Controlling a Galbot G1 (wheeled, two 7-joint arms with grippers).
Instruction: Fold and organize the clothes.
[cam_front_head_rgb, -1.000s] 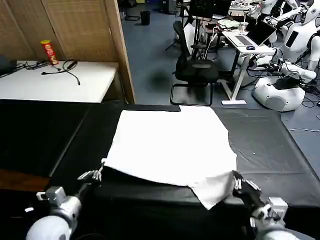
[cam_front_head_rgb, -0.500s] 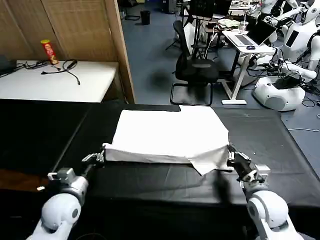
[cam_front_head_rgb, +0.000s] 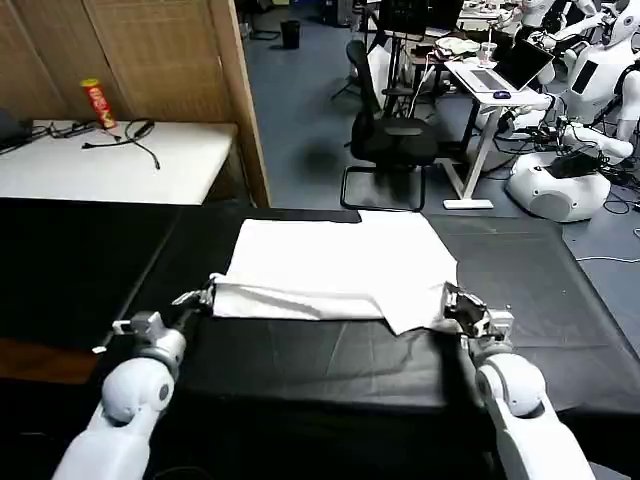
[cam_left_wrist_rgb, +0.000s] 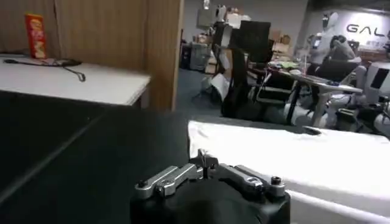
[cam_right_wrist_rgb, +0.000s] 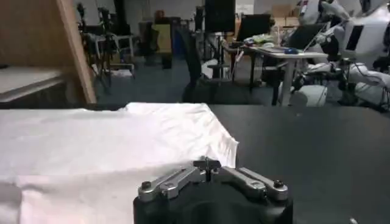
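White cotton, the T-shirt (cam_front_head_rgb: 340, 265) lies on the black table (cam_front_head_rgb: 560, 290), its near edge lifted and folded over; no print is readable on it. At its left corner the left gripper (cam_front_head_rgb: 203, 298) is clenched on the cloth; at the right corner the right gripper (cam_front_head_rgb: 452, 302) pinches the hem. "GAL" lettering (cam_left_wrist_rgb: 365, 28) marks the wall behind.

Even indoor light from overhead, no hard shadows; white T-shirt (cam_front_head_rgb: 335, 268) nearly blown out vs the black table cover (cam_front_head_rgb: 300, 360), which swallows detail; soft sheen on cover, wrist views soft w/ near gripper housings blurred, background room hazy.
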